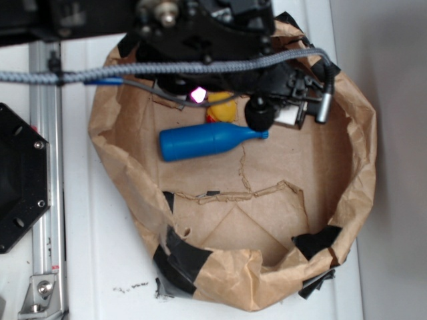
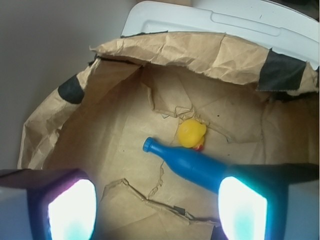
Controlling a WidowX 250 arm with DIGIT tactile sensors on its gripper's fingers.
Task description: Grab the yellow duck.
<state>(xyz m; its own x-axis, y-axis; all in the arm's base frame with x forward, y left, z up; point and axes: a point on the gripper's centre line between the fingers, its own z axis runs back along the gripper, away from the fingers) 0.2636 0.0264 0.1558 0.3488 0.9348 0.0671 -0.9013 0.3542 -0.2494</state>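
A crumpled brown paper bag (image 1: 133, 193), rolled down into a shallow basin and patched with black tape, sits on a white surface (image 1: 100, 273); in the wrist view its creased rim (image 2: 200, 50) curves across the top of the picture. On the bag's floor lies a blue plastic bottle (image 1: 207, 140) on its side, its capped neck (image 2: 149, 145) pointing away from the body. The small rounded yellow rubber duck (image 2: 191, 133) rests on the paper just beside the bottle, close to or touching its shoulder, with a bit of red-orange showing at its lower edge; in the exterior view only part of the duck (image 1: 223, 110) shows, the rest hidden under the arm. The black gripper (image 2: 155, 210) hangs above the bag with its two fingers spread wide apart, one finger (image 2: 65, 205) at the lower left of the wrist view and the other at the lower right, and nothing is held between them. The right-hand finger overlaps the bottle's base in that view, while the duck lies clear of both, further in. A grey braided cable (image 1: 167, 67) runs across the bag's upper rim, and a metal rail (image 1: 47, 167) stands along the left.
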